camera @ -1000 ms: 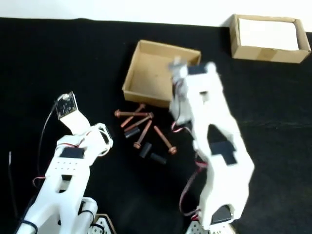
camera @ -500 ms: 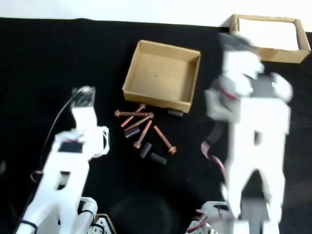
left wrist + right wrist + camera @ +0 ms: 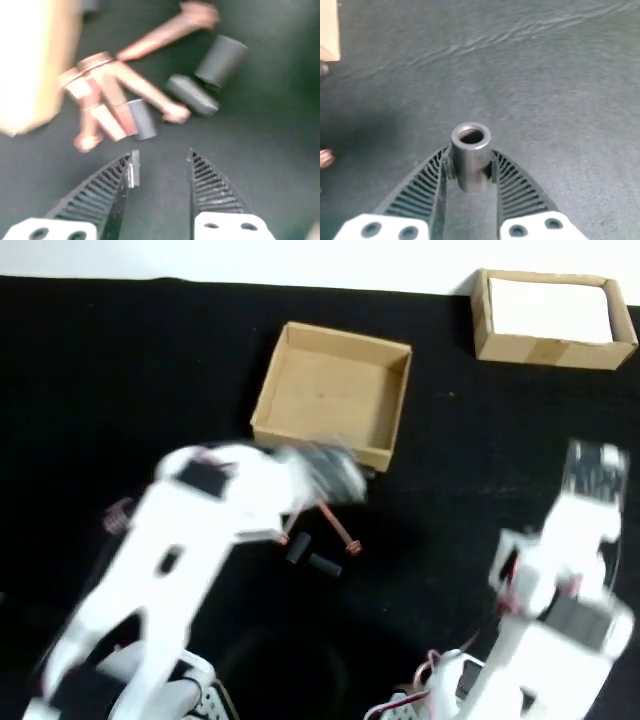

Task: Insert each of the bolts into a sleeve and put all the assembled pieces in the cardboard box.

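Note:
Several copper bolts (image 3: 125, 85) and short black sleeves (image 3: 220, 60) lie mixed on the black mat beside the cardboard box (image 3: 30, 65). My left gripper (image 3: 161, 160) hangs open just short of the pile, with nothing between its fingers. In the high view it is a blur (image 3: 325, 470) over the bolts (image 3: 338, 525), near the open cardboard box (image 3: 330, 390). Two sleeves (image 3: 298, 548) lie in front of it. My right gripper (image 3: 471, 156) is shut on an upright black sleeve (image 3: 470, 175) over bare mat, far right of the box in the high view (image 3: 593, 468).
A second, smaller cardboard box (image 3: 550, 315) with a white bottom stands at the back right. Both arm bases sit at the front edge. Black mat lies bare between the bolt pile and the right arm.
The right arm has swung from the box's front wall out to the right and nearer the front. The left arm has swung from the left side over the bolt pile.

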Controlling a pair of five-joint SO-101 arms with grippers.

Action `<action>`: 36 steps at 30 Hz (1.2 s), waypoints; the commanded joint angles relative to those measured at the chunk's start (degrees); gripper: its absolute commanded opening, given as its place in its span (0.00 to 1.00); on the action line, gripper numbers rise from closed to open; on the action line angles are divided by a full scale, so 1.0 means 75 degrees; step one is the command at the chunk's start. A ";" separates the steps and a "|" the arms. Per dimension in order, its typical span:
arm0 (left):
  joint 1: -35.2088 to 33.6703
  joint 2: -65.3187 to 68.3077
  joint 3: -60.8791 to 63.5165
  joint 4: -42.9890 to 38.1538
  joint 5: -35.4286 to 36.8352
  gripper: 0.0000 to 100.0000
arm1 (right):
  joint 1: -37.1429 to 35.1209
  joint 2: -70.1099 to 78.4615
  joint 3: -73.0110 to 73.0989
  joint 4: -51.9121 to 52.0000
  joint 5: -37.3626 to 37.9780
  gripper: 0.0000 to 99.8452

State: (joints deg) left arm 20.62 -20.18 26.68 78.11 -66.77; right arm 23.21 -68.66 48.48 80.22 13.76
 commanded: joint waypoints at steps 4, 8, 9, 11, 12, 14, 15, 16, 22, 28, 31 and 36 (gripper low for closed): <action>0.1354 0.2655 -0.2714 0.2192 -0.2168 0.16 | 0.0756 -0.2385 0.1377 -0.0358 0.0621 0.01; 0.1788 0.4284 -0.4507 0.2825 -0.2602 0.16 | 0.1131 -0.3358 0.1881 -0.0557 0.1020 0.01; 0.1881 0.4683 -0.4882 0.2884 -0.2614 0.16 | 0.1225 -0.3534 0.2022 -0.0651 0.1125 0.01; 0.2104 0.5386 -0.5538 0.2954 -0.2626 0.16 | 0.1354 -0.3827 0.2385 -0.0897 0.1360 0.01; 0.2198 0.5691 -0.5785 0.2977 -0.2661 0.16 | 0.1412 -0.3944 0.2585 -0.1002 0.1442 0.01; 0.2327 0.6253 -0.6183 0.2977 -0.2661 0.16 | 0.1506 -0.4155 0.2878 -0.1096 0.1606 0.01; 0.2338 0.6488 -0.6347 0.2977 -0.2661 0.16 | 0.1530 -0.4214 0.2971 -0.1096 0.1688 0.01; 0.2350 0.6711 -0.6511 0.2977 -0.2661 0.16 | 0.1541 -0.4284 0.3042 -0.1096 0.1747 0.01; 0.2245 0.7707 -0.7473 0.2966 -0.2872 0.16 | 0.1483 -0.4413 0.3194 -0.1096 0.1875 0.01; 0.1870 0.8152 -0.8469 0.2966 -0.2872 0.16 | 0.1459 -0.4413 0.3206 -0.1096 0.1875 0.01; 0.1776 0.8223 -0.8738 0.2966 -0.2872 0.16 | 0.1459 -0.4355 0.3206 -0.1108 0.1887 0.01; 0.1764 0.8481 -0.8785 0.2919 -0.3118 0.16 | 0.1131 -0.4343 0.3206 -0.1108 0.1887 0.01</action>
State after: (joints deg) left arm 34.33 42.95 -37.58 99.47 -84.26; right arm 33.14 -101.36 72.66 73.19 27.21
